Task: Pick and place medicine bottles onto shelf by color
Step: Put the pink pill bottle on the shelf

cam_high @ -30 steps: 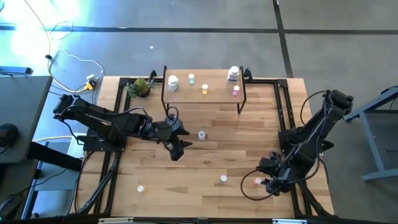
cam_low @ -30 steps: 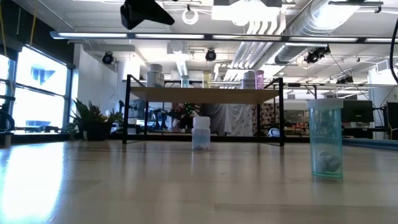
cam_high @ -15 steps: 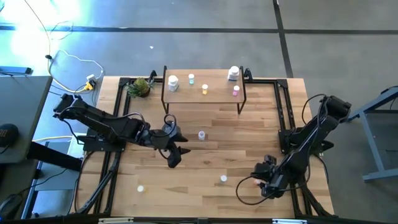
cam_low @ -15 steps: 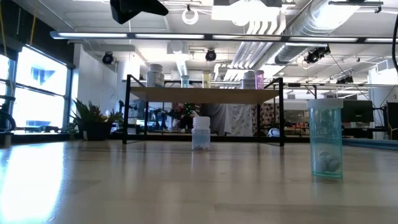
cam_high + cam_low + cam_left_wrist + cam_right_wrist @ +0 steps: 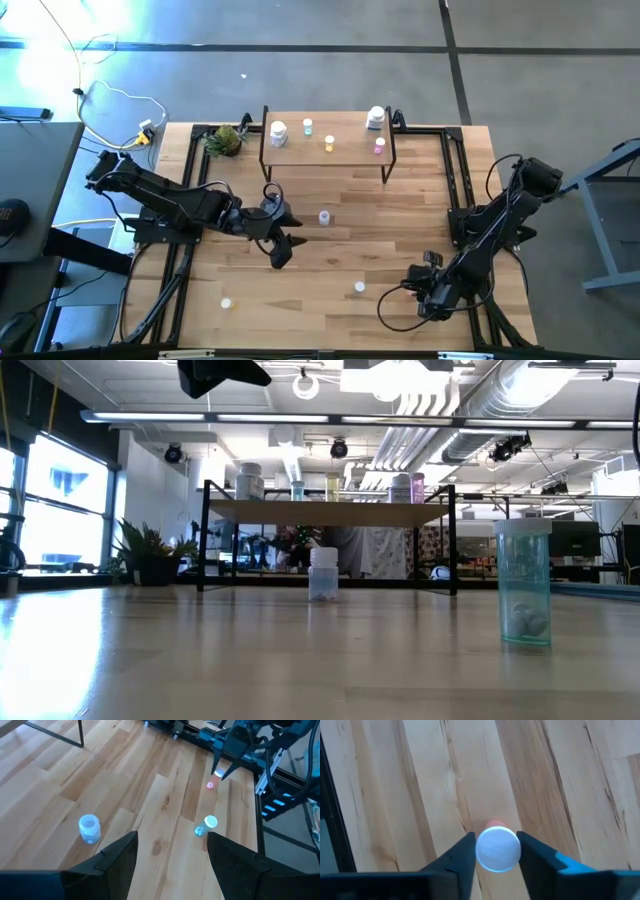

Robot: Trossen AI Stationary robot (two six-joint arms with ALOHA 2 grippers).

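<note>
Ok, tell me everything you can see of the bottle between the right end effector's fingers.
The pink bottle is a small cylinder seen from above: a round white cap with a sliver of pink body showing behind it. It stands upright on the wooden table. The right end effector straddles it, one finger close on each side of the cap; actual contact can't be confirmed. In the left wrist view it sits near the table edge.

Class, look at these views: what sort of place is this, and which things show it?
Probably a robotics lab in an open industrial hall: exposed ceiling ducts, a bare concrete floor, and a wooden table with the left gripper above it.
</note>
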